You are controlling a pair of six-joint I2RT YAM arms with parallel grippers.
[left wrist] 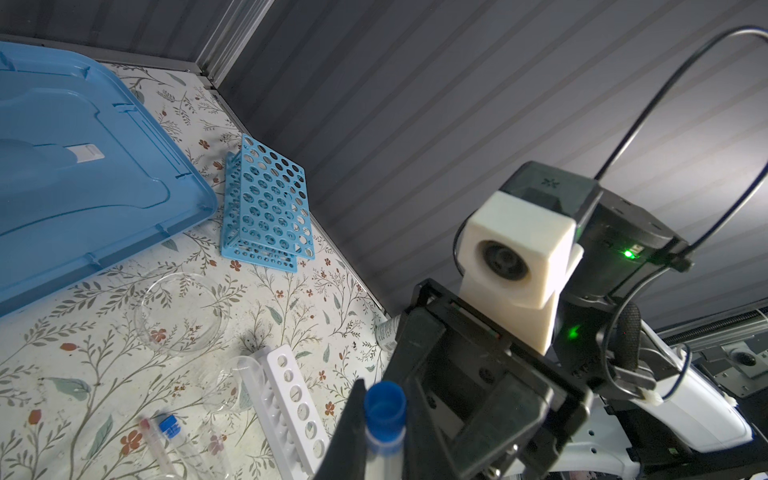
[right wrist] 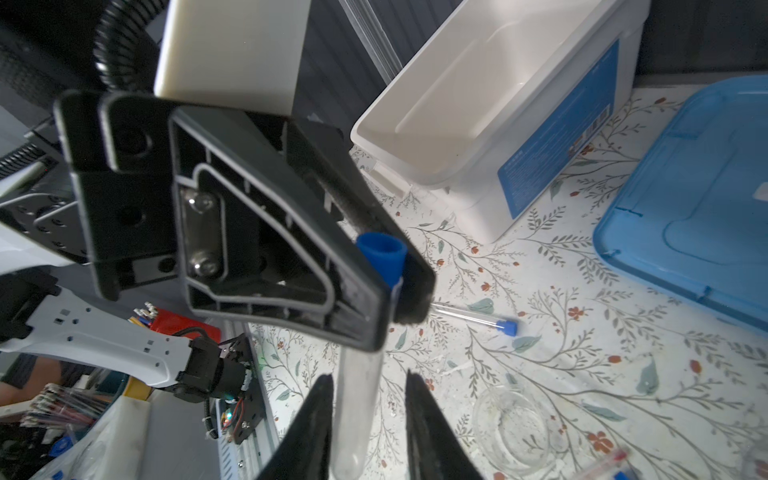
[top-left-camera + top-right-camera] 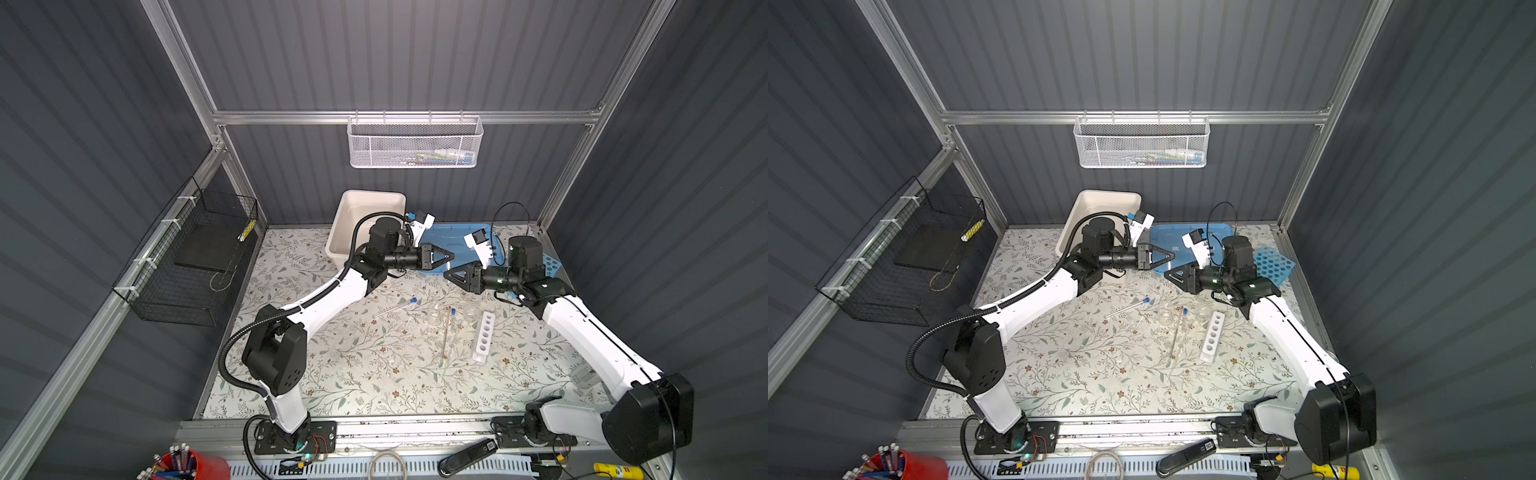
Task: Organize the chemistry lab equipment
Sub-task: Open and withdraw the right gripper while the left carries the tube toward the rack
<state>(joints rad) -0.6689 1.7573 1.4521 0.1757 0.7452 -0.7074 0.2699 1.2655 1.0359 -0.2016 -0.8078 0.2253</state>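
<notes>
A clear blue-capped test tube [image 2: 358, 399] hangs in the air between both grippers. My left gripper [image 1: 384, 419] is shut on it just below the blue cap [image 1: 384, 405]. My right gripper [image 2: 368, 382] is open around the tube's lower end, with a gap beside the glass. In both top views the left gripper [image 3: 446, 257] and right gripper [image 3: 451, 275] meet tip to tip above the lid's front edge. Another tube [image 3: 395, 306], small beakers [image 3: 436, 316], a glass rod [image 3: 444, 340] and the white tube rack [image 3: 484, 336] lie mid-table. The sky-blue rack [image 3: 1273, 264] lies at the back right.
The white tub [image 3: 365, 220] stands at the back left of the mat and its blue lid [image 3: 453, 237] lies beside it. A glass dish [image 1: 180, 307] sits near the lid. A red cup of pens [image 3: 183, 465] stands in front of the table edge.
</notes>
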